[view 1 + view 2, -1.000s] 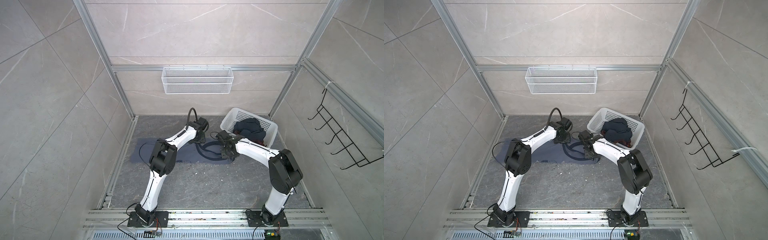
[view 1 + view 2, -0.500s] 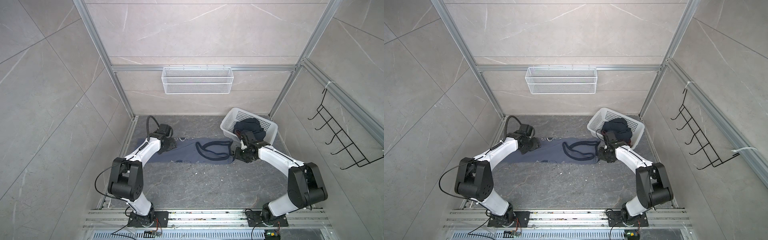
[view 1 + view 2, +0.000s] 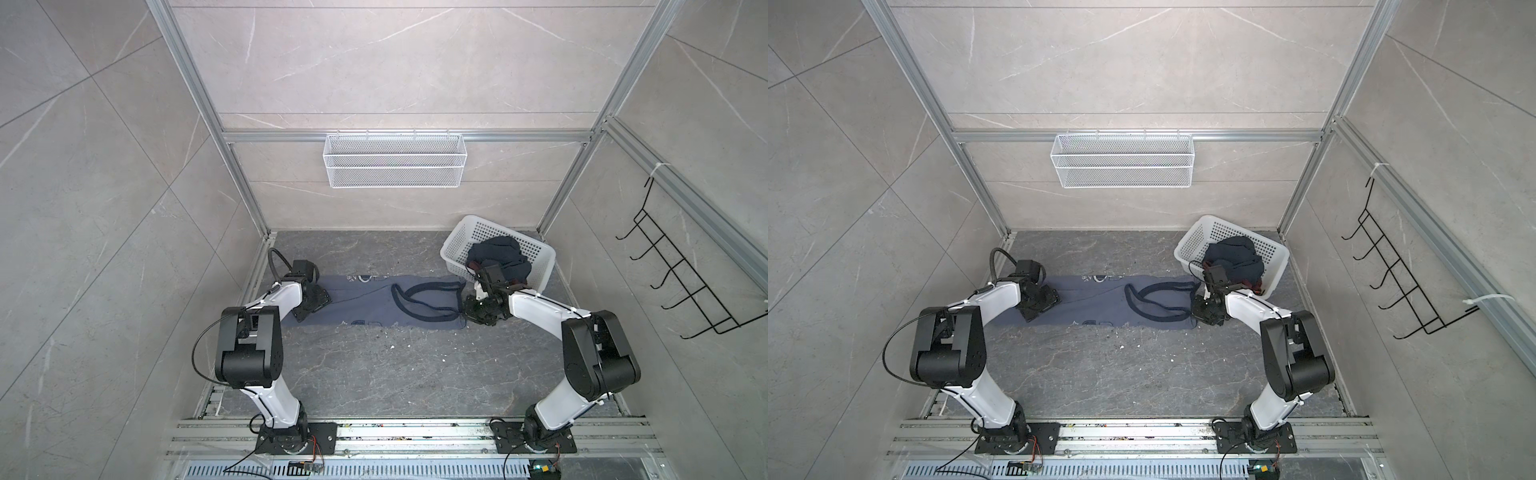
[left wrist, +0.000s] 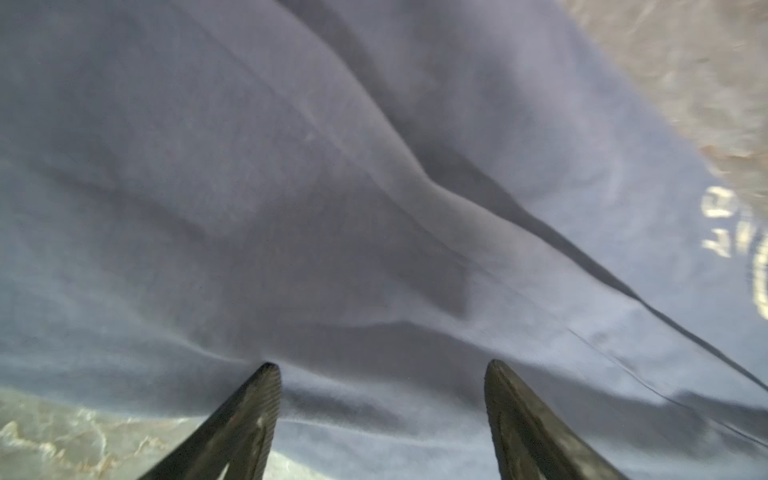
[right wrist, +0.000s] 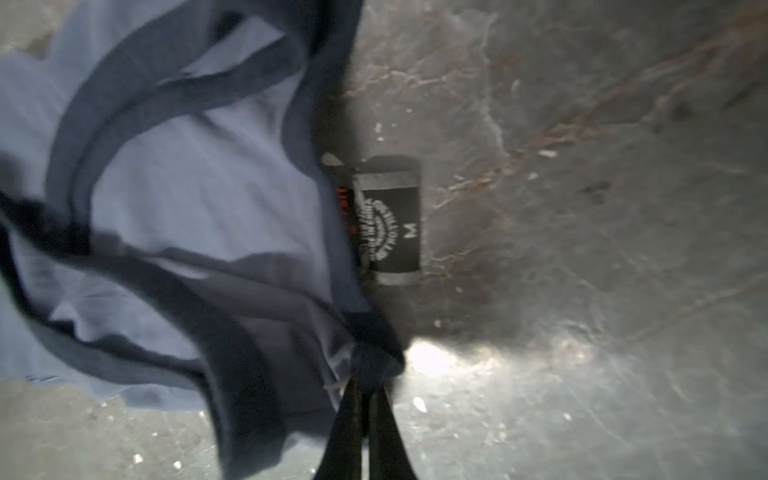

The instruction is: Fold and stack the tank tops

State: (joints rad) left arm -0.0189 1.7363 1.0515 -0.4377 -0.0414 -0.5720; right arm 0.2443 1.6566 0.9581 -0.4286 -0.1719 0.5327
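The slate-blue tank top [image 3: 365, 305] [image 3: 1096, 305] lies stretched flat across the floor, its dark-trimmed straps [image 3: 419, 301] toward the right. My left gripper [image 3: 312, 306] [image 3: 1040, 306] stands open over its left end; in the left wrist view the fingertips [image 4: 270, 374] rest apart on the blue cloth [image 4: 332, 187]. My right gripper [image 3: 468, 316] [image 3: 1198, 316] [image 5: 365, 386] is shut on a bunched dark strap [image 5: 374, 361] at the right end, next to a black size label [image 5: 390, 220]. The dark navy tank top [image 3: 498, 255] [image 3: 1233, 257] is crumpled in the white basket [image 3: 457, 237].
The white basket [image 3: 1192, 243] stands at the back right, just behind my right gripper. A white wire shelf [image 3: 392, 166] hangs on the back wall and a black hook rack [image 3: 681, 286] on the right wall. White crumbs [image 3: 392, 345] dot the grey floor in front.
The left arm swung from near the middle of the top to its left end, while the right gripper stayed near the right end. The right gripper then closed on the strap; the left gripper opened slightly and stayed open.
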